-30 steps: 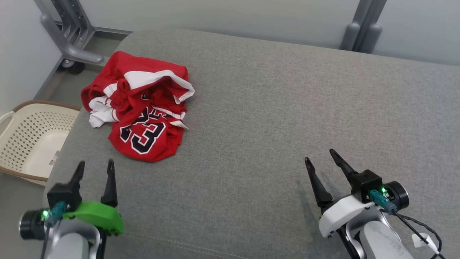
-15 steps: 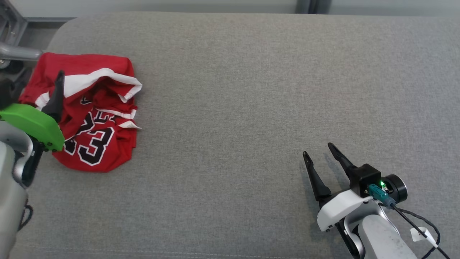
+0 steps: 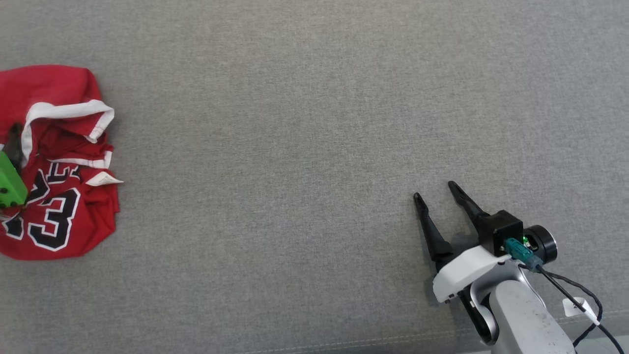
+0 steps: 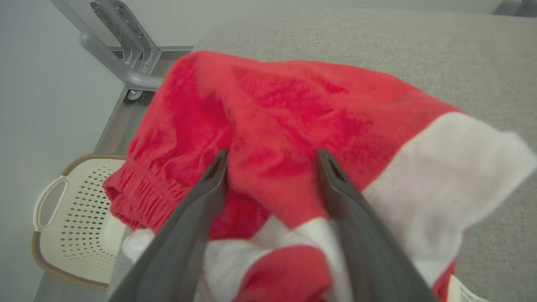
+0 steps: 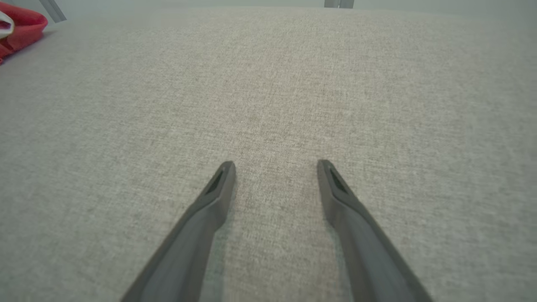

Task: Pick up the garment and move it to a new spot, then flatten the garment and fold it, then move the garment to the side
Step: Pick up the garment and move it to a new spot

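Around the work, a broad stretch of grey woven upholstery [image 3: 304, 147], with a black cable [image 3: 575, 290] and a small white tag [image 3: 572, 307] trailing from the right wrist at the near right. Off the cushion's left end, seen from the left wrist: a cream perforated laundry basket [image 4: 84, 226] with a brown rim down on the floor, and farther back a grey metal frame [image 4: 134, 50] on a caster [image 4: 133, 95], against a pale wall. From the head, the printed side of the red jersey [image 3: 59, 211]: black numerals edged in white, white trim bands, a white label [image 3: 100, 179] poking out to the right. From the left wrist, the same jersey close up and blurred: bunched red top, a gathered hem at the left, a wide white band at the right. From the right wrist, a red corner of it at the far left. Lies crumpled at the left end of the cushion, close to the edge. Right on it, the left gripper [image 4: 272, 161], fingers spread wide with a raised red fold between them, not pinched; green housing [image 3: 9, 184] over the jersey's left part. Well apart at the near right, the right gripper [image 3: 434, 190], fingers parted, grasping nothing, low over bare upholstery.
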Available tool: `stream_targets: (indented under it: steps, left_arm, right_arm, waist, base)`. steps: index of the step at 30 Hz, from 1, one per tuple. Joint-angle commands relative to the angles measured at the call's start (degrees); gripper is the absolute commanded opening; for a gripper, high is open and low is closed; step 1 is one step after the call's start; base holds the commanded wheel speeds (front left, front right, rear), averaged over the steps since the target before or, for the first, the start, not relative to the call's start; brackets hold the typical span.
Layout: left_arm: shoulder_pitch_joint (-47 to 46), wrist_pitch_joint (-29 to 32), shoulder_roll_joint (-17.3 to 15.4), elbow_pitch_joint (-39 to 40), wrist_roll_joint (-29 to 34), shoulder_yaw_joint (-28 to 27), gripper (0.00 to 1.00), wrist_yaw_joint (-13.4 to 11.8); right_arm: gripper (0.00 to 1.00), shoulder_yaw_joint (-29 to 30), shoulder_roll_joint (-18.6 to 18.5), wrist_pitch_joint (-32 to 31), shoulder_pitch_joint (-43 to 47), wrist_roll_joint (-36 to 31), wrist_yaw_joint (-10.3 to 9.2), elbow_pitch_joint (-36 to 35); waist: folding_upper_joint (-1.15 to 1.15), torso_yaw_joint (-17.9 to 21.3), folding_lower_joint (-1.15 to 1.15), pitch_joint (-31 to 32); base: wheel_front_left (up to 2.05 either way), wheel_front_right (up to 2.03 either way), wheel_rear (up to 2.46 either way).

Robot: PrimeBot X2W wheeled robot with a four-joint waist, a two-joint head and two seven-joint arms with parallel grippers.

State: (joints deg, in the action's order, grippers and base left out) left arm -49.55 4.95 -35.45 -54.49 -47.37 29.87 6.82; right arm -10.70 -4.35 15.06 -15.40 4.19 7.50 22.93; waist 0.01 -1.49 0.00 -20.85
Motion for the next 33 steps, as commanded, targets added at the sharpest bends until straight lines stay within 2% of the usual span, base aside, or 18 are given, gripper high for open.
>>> stream_targets:
  steps: [1,2,3,8,13,18,22,27,31,33]
  left_arm:
    - [-1.1,0.3,0.2,-0.5,-0.7,-0.1,0.91,-0.2]
    - [-1.2,0.7,0.4,-1.1,-0.1,0.6,0.43,-0.1]
    - [-1.2,1.0,0.7,-1.8,0.1,1.0,0.00,0.1]
    - [-3.1,-1.9,0.6,-1.9,1.5,2.7,0.00,0.5]
    - [-8.2,-11.1,-0.4,2.3,6.6,5.8,0.00,0.6]
    - [-12.7,-17.8,1.4,9.0,10.7,10.4,0.00,0.6]
    - [-14.2,-19.3,4.8,15.2,11.3,13.2,0.00,0.6]
    - [-10.1,-19.9,12.2,21.6,9.7,15.2,0.00,0.7]
    - [-5.6,-20.2,17.8,23.3,10.2,16.3,0.00,-0.2]
    - [-4.1,-20.2,18.7,23.4,11.3,16.8,0.00,-0.4]
  right_arm:
    - [1.00,-0.1,0.0,0.2,-0.6,0.6,-0.02,0.1]
    - [1.00,-0.2,0.0,0.2,-0.5,0.8,-0.02,0.3]
    - [1.00,-0.5,0.1,0.1,-0.5,1.0,-0.02,0.5]
    - [1.00,-0.7,0.6,0.1,-0.5,2.5,-0.03,0.3]
    - [1.00,-0.1,0.9,0.1,0.4,3.5,-0.02,0.4]
    - [1.00,0.3,1.2,0.1,1.4,4.2,-0.02,0.4]
    - [1.00,0.5,1.3,0.1,2.2,4.9,-0.02,0.3]
    - [1.00,0.3,1.4,0.1,2.3,6.2,-0.02,-0.3]
    - [1.00,0.4,1.4,0.1,2.3,6.8,-0.02,-1.1]
    - [1.00,0.4,1.4,0.1,2.2,6.8,-0.02,-1.2]
  waist:
    - [-0.01,1.7,0.00,-1.6]
    - [-0.01,1.8,0.00,-1.6]
    - [-0.01,1.9,0.00,-1.6]
    - [-0.01,1.9,0.00,-0.5]
    - [-0.01,1.5,0.00,1.8]
    - [-0.01,1.4,0.00,4.0]
    - [-0.01,2.0,0.00,5.2]
    - [-0.01,4.3,0.00,5.8]
    - [-0.01,7.1,0.00,5.5]
    - [-0.01,7.9,0.00,5.5]
  base:
    - [0.00,0.00,0.00]
    - [0.00,0.00,0.00]
    - [0.00,0.00,0.00]
    - [0.00,0.00,0.00]
    - [0.00,0.00,0.00]
    - [0.00,0.00,0.00]
    - [0.00,0.00,0.00]
    - [0.00,0.00,0.00]
    - [0.00,0.00,0.00]
    - [0.00,0.00,0.00]
